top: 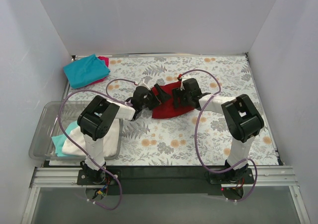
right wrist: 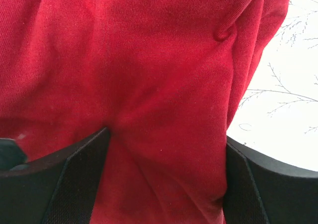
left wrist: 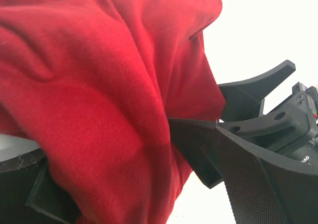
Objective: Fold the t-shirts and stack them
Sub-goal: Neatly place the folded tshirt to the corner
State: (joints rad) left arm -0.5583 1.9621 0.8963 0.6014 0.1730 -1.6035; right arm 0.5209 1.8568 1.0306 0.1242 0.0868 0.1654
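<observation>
While the large dark red soft cloth t-shirt [top: 168, 110] lies bunched at frame centre, the left gripper [top: 158, 96] has its fingers spread wide around the shirt's left edge. The right gripper [top: 176, 101] has fingers either side of a fold, grip unclear. Bare floral table [top: 208, 139] lies open lower right.

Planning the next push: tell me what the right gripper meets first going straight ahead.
The dark red t-shirt; its cloth lies between the fingers of the right gripper. What lies behind it is hidden.

T-shirts, five: one dark red t-shirt [top: 166, 107], one teal t-shirt [top: 85, 70], one magenta-pink t-shirt [top: 104, 61], one white t-shirt [top: 112, 133], one pale teal t-shirt [top: 61, 140]. Containers: one clear plastic bin [top: 48, 120].
</observation>
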